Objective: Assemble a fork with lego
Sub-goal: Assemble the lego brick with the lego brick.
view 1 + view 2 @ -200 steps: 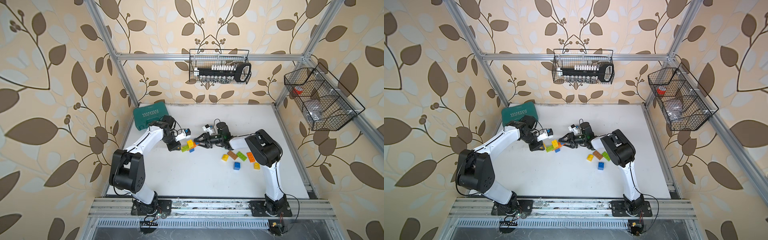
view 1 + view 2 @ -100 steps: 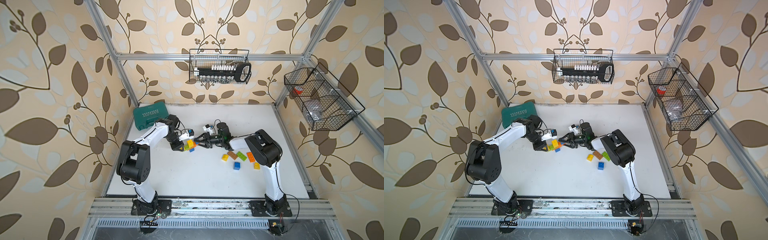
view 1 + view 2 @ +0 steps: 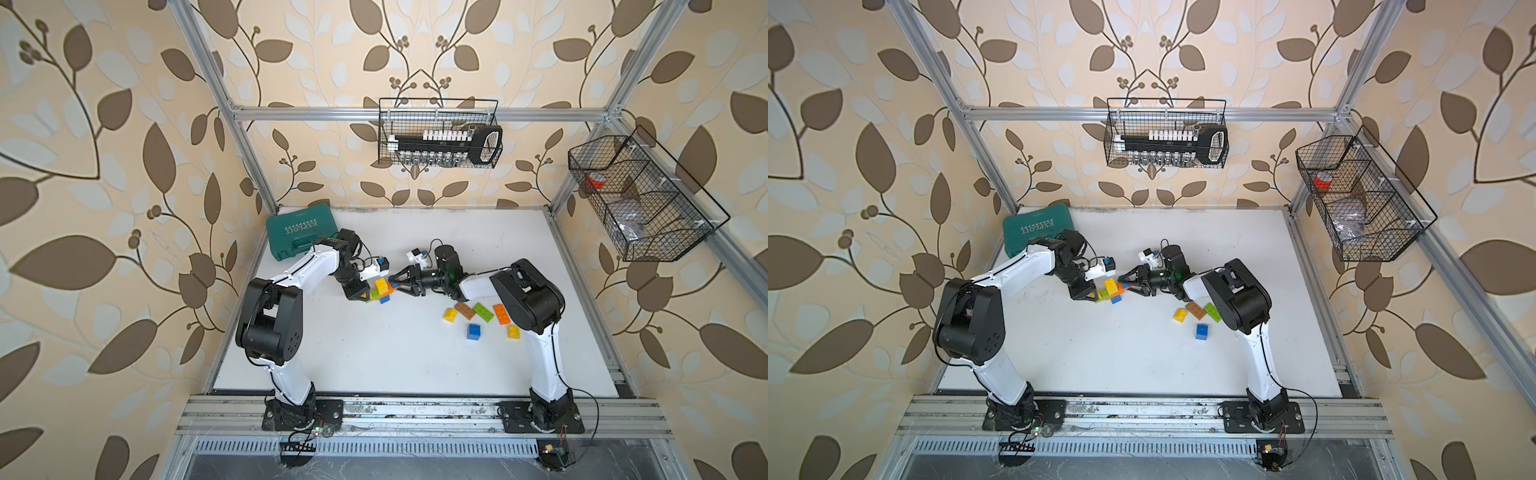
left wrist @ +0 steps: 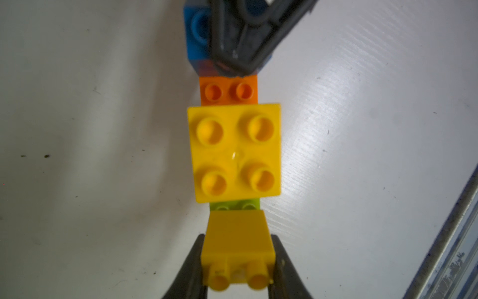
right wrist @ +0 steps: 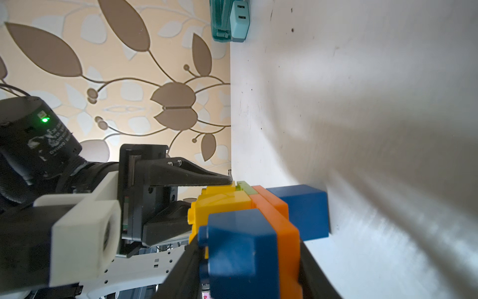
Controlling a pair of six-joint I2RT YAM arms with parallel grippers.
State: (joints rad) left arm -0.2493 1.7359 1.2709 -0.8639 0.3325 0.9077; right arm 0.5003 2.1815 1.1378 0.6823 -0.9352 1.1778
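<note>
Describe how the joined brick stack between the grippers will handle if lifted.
The multicoloured stack of studded plastic bricks looks rigid and probably light. Gripped at opposite ends by the left gripper and right gripper, its stud joints might separate if arms pull unevenly.

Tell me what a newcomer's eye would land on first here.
The bright brick assembly mid-table, yellow, orange, green and blue, is clamped at either end by the left gripper and right gripper. Next come the loose bricks scattered beside the right arm, and the teal case in the far corner behind the left arm.
</note>
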